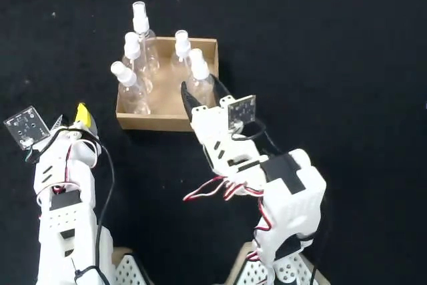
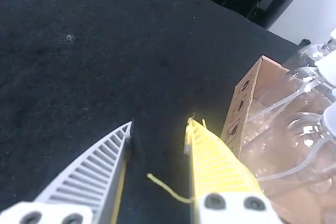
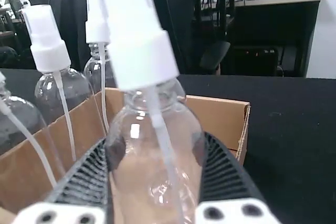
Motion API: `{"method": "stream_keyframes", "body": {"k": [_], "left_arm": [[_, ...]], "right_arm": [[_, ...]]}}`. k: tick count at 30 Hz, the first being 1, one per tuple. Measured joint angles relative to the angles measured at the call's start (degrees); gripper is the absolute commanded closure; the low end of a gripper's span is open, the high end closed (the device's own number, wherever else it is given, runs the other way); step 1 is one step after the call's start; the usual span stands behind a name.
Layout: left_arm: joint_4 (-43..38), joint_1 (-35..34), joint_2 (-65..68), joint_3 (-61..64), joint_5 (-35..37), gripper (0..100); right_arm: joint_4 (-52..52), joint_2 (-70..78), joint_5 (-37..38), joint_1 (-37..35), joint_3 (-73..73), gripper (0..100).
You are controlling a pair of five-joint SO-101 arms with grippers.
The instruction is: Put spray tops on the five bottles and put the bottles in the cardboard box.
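Note:
A cardboard box point(image 1: 150, 123) sits on the black table with several clear bottles point(image 1: 133, 65) standing in it, each with a white spray top. My right gripper point(image 1: 200, 85) is at the box's near right corner, shut on the bottle point(image 1: 199, 71) there. In the right wrist view its black fingers point(image 3: 89, 171) press both sides of that bottle point(image 3: 152, 145), with the box wall point(image 3: 220, 111) behind. My left gripper point(image 1: 70, 119) rests left of the box, open and holding nothing. The left wrist view shows that gripper point(image 2: 159, 129) over bare cloth beside the box point(image 2: 241, 103) and the bottles point(image 2: 294, 129).
Black cloth covers the whole table point(image 1: 333, 65). The table's far edge runs along the back, with chairs and desks beyond it point(image 3: 252, 45). Red and white wires point(image 1: 213, 188) hang from the right arm.

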Motion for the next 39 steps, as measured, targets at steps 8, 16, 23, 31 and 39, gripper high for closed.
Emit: {"method": "stream_keyframes", "body": {"k": [8,16,23,31,39], "left_arm": [[0.00,0.00,0.00,0.00,0.00,86],[0.00,0.00,0.00,0.00,0.00,86],[0.00,0.00,0.00,0.00,0.00,86],[0.00,0.00,0.00,0.00,0.00,86],[0.00,0.00,0.00,0.00,0.00,86]], "right_arm": [[0.00,0.00,0.00,0.09,0.00,81.6],[0.00,0.00,0.00,-0.70,0.00,83.5],[0.00,0.00,0.00,-3.25,0.00,83.5],[0.00,0.00,7.47,-3.25,0.00,83.5],[0.00,0.00,9.85,-3.25,0.00,83.2]]}}
